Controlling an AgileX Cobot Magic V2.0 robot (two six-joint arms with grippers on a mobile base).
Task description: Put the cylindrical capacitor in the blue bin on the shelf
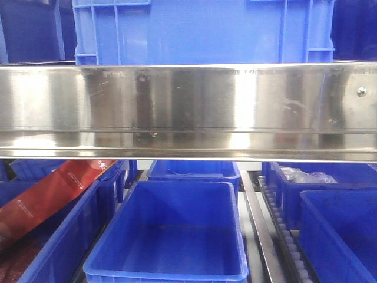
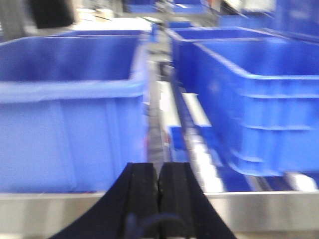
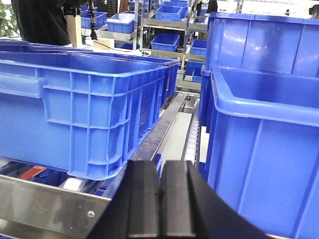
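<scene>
1. The left gripper (image 2: 158,184) has its black fingers pressed together, facing blue bins (image 2: 70,114) beyond the shelf (image 1: 188,106) rail.
2. The right gripper (image 3: 160,194) is likewise closed (nothing visibly between).
3. The cylindrical capacitor appears in no view.

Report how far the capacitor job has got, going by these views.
Done: nothing I can confirm. The middle blue bin on the shelf looks empty, and no capacitor shows in any view. In hand: nothing visible. The left gripper and right gripper both have their fingers pressed together with nothing seen between them, facing the bins at the shelf's front rail. Left: apparently the whole job, finding, picking and placing the capacitor.
</scene>
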